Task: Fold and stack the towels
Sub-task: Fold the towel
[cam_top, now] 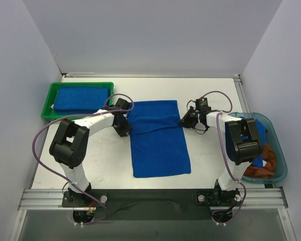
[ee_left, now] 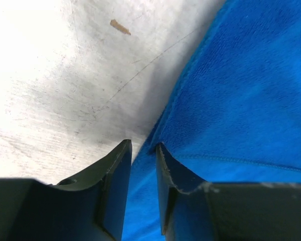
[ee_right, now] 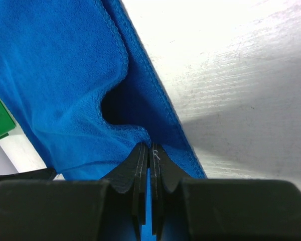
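At the far left of the bench (cam_top: 105,160) sits the green tray (cam_top: 46,104). A folded blue towel (cam_top: 80,99) lies flat in it, which I judge to be the start of the stack.

Just right of the tray, my left jaws sit at the left hem of the spread blue towel (cam_top: 159,148), roughly a third of the way down from its far end. In the left wrist view they stand only a narrow gap apart with the hem loose at their tips, so I take them not to be gripping cloth.

The towel lies lengthwise in the middle of the bench. Its near end is flat, and a slanting crease runs across it from one pair of jaws to the other.

At the right hem, my right jaws are pressed nearly together on a pinch of the edge, with a small loop of terry bulging just beyond the tips.

Farthest right, the teal bin (cam_top: 282,165) holds the rust-brown towel (cam_top: 269,159), bunched up.

This cloth is light, limp and grippy. I expect it to sag between my two holds and drag on the bench. I judge the hems to be the right place to take hold, and the holds should be level with each other or the fold will skew.
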`<state>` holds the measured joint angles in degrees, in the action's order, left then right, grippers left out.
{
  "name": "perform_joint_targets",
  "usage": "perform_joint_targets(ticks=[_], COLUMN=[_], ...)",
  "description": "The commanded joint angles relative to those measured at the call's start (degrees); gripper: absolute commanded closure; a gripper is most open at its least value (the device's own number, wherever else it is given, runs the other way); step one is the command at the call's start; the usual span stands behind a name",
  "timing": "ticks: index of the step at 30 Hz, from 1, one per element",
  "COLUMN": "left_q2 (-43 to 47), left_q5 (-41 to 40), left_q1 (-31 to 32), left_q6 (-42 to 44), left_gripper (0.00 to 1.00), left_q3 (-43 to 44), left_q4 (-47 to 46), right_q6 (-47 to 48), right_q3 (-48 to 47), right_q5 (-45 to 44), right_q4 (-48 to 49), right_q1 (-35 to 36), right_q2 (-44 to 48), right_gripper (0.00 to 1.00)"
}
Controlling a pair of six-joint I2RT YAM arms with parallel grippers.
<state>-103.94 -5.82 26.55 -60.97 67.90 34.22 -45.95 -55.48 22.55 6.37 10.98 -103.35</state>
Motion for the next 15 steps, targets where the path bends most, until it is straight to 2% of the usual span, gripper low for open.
perform_joint_targets(ticks=[1, 8, 13, 15], left_q2=[3.5, 6.6, 7.3, 6.1], left_q5=[1.9, 3.0, 2.4, 2.5], left_q1=[-0.2, -0.3, -0.4, -0.4], left_q6=[0.7, -0.4, -0.7, -0.4], left_gripper=[0.62, 0.38, 0.36, 0.42], left_q3=[-2.8, -8.9, -11.5, -11.0], left_q4=[-7.7, -19.3, -24.8, -24.8], right_q6=[1.1, 1.8, 2.1, 2.1], right_q3=[0.7, 1.2, 1.4, 1.4], right_q5=[-0.4, -0.7, -0.7, -0.6], right_q4=[-0.7, -1.3, -1.4, -1.4], right_q1=[0.4, 0.4, 0.4, 0.4], right_q2=[3.2, 3.4, 3.2, 3.0], right_gripper=[1.0, 1.0, 1.0, 1.0])
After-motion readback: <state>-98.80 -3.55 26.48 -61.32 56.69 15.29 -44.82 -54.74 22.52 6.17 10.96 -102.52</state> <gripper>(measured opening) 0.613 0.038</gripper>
